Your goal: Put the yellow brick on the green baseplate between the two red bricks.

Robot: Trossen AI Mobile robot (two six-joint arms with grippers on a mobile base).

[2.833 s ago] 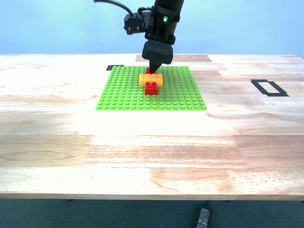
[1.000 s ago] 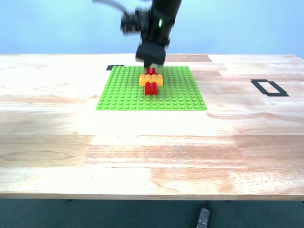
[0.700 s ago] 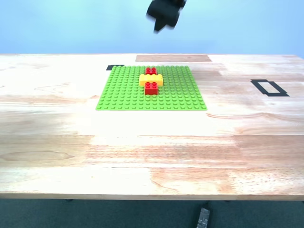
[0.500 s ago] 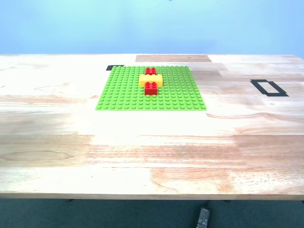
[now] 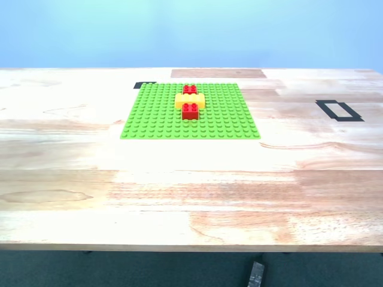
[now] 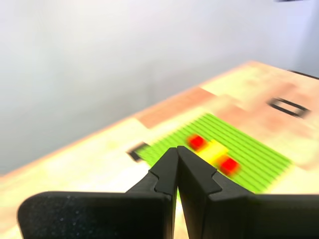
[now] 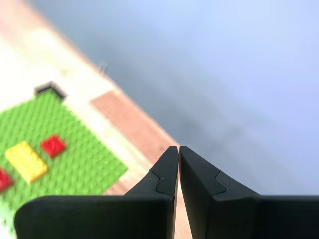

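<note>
1. Spanning nearly the whole exterior view, a pale wooden table (image 5: 191, 191) stands before a plain blue wall (image 5: 191, 30).
2. Lying flat on the far half of that table, the green baseplate (image 5: 155, 116) carries all three bricks; a black tape rectangle (image 5: 339, 110) marks the wood toward the exterior view's right, and a small black tape mark (image 5: 145, 85) sits just beside the plate's far corner.
3. My first gripper (image 6: 177, 152) is pressed shut, fingertips meeting with nothing between them, raised well clear of the plate; its wrist view is blurred.
4. My second gripper (image 7: 179, 151) is likewise closed on nothing, fingertips together, high above the table's far edge. Neither gripper appears in the exterior view.
5. The yellow brick (image 5: 190, 100) sits studded onto the baseplate, lengthwise across, between the two red bricks with a small gap to each.
6. The two red bricks flank it: the far red brick (image 5: 190, 89) behind, the near red brick (image 5: 191, 111) in front.
</note>
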